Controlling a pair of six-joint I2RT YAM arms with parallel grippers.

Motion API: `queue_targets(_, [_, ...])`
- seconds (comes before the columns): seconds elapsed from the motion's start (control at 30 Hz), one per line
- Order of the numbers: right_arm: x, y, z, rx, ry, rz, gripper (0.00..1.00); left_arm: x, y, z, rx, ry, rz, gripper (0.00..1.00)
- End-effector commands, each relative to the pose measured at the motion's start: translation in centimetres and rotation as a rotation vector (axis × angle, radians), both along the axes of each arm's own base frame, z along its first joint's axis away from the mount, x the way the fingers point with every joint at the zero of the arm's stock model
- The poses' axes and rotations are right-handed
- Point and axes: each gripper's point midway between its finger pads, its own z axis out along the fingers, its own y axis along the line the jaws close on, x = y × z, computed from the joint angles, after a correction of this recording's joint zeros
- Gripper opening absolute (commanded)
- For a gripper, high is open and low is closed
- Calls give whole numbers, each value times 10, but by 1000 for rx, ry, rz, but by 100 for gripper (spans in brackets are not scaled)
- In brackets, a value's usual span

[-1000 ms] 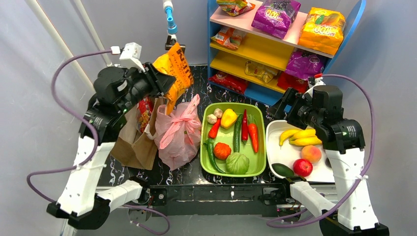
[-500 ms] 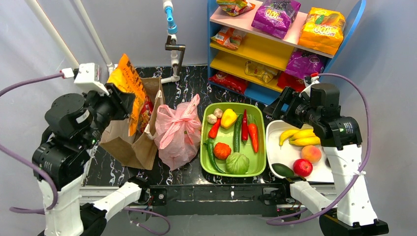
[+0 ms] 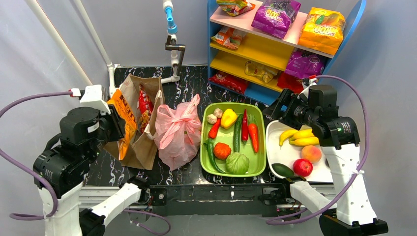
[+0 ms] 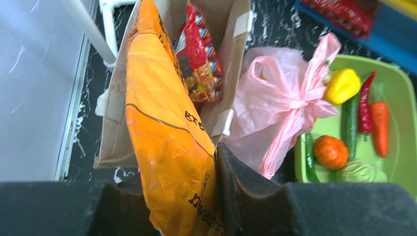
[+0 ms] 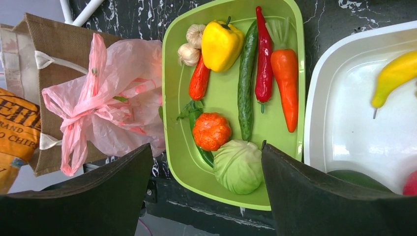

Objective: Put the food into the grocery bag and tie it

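The left gripper (image 4: 179, 196) is pinching the lower end of an orange snack packet (image 4: 167, 137); its two dark fingers (image 4: 246, 191) are pressing against the packet's opposite faces. In the top view the left gripper (image 3: 114, 129) is holding the orange snack packet (image 3: 120, 118) over the left wall of a brown paper bag (image 3: 140, 142). Whether the packet's tip is inside that bag cannot be told. A red snack packet (image 4: 199, 54) is standing inside the brown paper bag (image 4: 226, 29), near its open mouth.

The right gripper (image 5: 206, 147) is spread wide and is gripping nothing. In the top view the right gripper (image 3: 278, 105) is hovering above the far end of the gap between the green tray (image 3: 202, 147) and the white tray (image 3: 273, 147).

The pink grocery bag (image 3: 178, 130) is sitting on the black marbled table (image 3: 192, 81), between the brown paper bag and the green tray. It is touching the paper bag, and its handles (image 4: 300, 105) are knotted in a bow on top.

The green tray (image 5: 172, 98) is carrying a yellow pepper (image 5: 221, 44), a cucumber (image 5: 244, 83), a carrot (image 5: 287, 83) and a cabbage (image 5: 238, 167). The white tray is carrying bananas (image 3: 300, 136) and a red apple (image 3: 303, 167). A blue shelf unit (image 3: 273, 96) with more packets is standing at the far right of the table.
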Motion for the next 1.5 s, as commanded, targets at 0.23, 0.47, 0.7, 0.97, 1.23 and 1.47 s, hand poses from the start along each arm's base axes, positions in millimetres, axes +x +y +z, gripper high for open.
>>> queue_targets(0.23, [1,2,9,18,-32,7,88,12,10,-50,183,338,88,0])
queue_targets(0.47, [1,2,10,19,-36,10,87,42,2,-72,222,467,102,0])
queue_targets(0.7, [1,0,11,5,-44,7,88,66,7,-112,106,566,138,0])
queue_targets(0.97, [6,5,19,22,-46,27,88,85,21,-141,75,604,244,0])
queue_targets(1.23, [11,11,24,42,-42,45,87,86,31,-173,96,668,307,0])
queue_targets(1.47, [8,8,21,27,-49,37,88,75,42,-184,109,681,398,66])
